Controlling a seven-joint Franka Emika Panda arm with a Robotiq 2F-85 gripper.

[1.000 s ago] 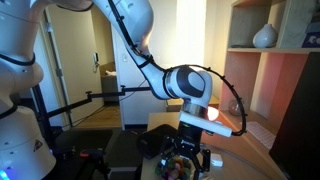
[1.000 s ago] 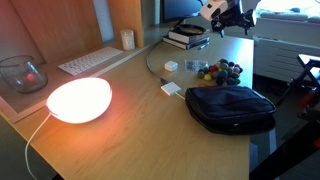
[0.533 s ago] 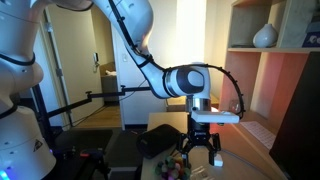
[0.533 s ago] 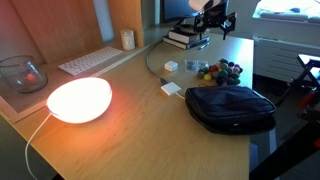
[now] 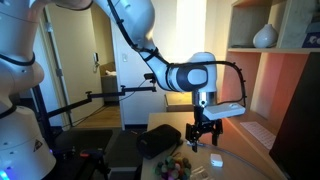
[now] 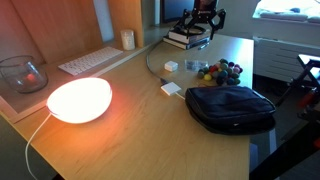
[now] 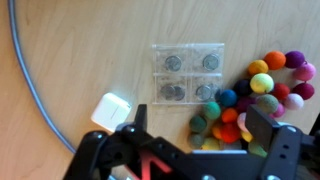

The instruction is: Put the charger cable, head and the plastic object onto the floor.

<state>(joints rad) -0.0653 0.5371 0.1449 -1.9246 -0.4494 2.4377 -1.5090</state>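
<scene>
My gripper (image 7: 200, 128) is open and empty. It hangs above the pale tabletop, over the near edge of a pile of coloured balls (image 7: 252, 98). The plastic object (image 7: 187, 75) is a clear flat pack holding round discs, and it lies just beyond the fingers. The white head (image 7: 113, 110) lies next to my left finger. The thin charger cable (image 7: 22, 75) curves down the left side. In an exterior view the gripper (image 6: 205, 22) is high over the table's far end, with the head (image 6: 172, 89), plastic object (image 6: 171, 66) and cable (image 6: 151, 62) below. The gripper also shows in the opposite exterior view (image 5: 203, 135).
A black pouch (image 6: 232, 107) lies at the near table edge. A glowing lamp (image 6: 78, 99), a keyboard (image 6: 90, 61), a glass bowl (image 6: 22, 72) and stacked books (image 6: 185, 38) stand around. The wood-toned floor (image 5: 100, 117) shows beyond the table.
The arm has swung, carrying the gripper sideways over the far end of the table. The jaws stay open. Nothing on the table has moved.
</scene>
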